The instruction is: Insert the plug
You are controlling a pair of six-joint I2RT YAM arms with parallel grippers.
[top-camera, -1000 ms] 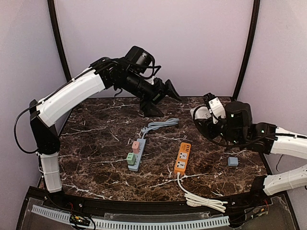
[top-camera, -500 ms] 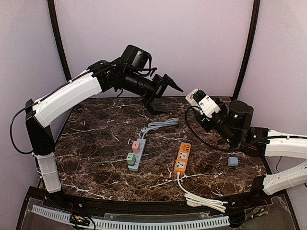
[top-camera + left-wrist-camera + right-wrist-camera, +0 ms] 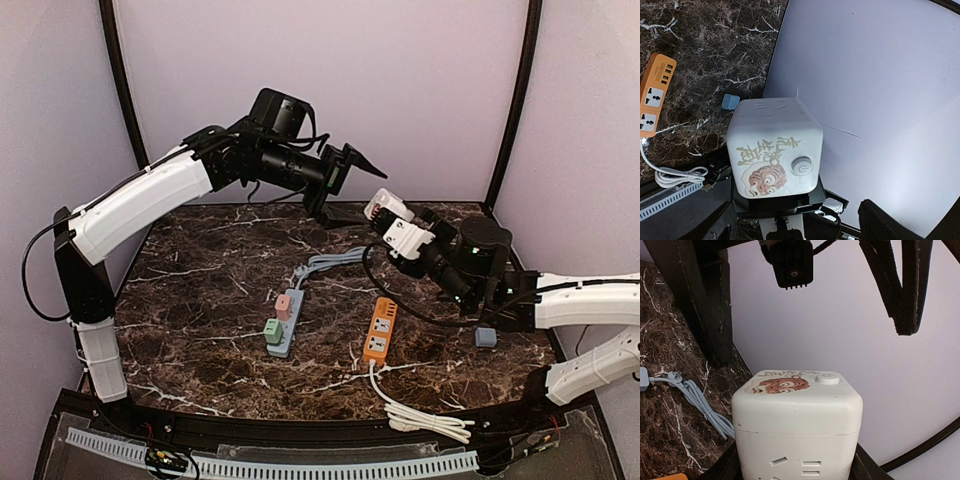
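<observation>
Two arms met above the back of the tabletop in the overhead view. The right gripper was clamped on a white cube adapter, held in the air over the back right part. Just beside it, towards the back edge, the left gripper stood with its fingers apart and nothing between them. The surface was dark brown marble with white veins, set between pale lilac walls and black corner posts. Near the middle lay a grey power strip carrying a pink plug and a green plug, its grey cable curling towards the back. An orange power strip lay right of centre, its white cable bundled at the near edge. A small blue adapter sat near the right edge.

From the left wrist, the cube faced the camera squarely: matte, with rounded corners, a round button and a cartoon sticker, and dark fingers gripping it from below. The left gripper's own fingers showed at the bottom corners, well apart.

From the right wrist, the cube filled the lower centre with socket slots on its near face, a dark finger at each side. Ahead, the left gripper's fingers spread wide against the wall.
</observation>
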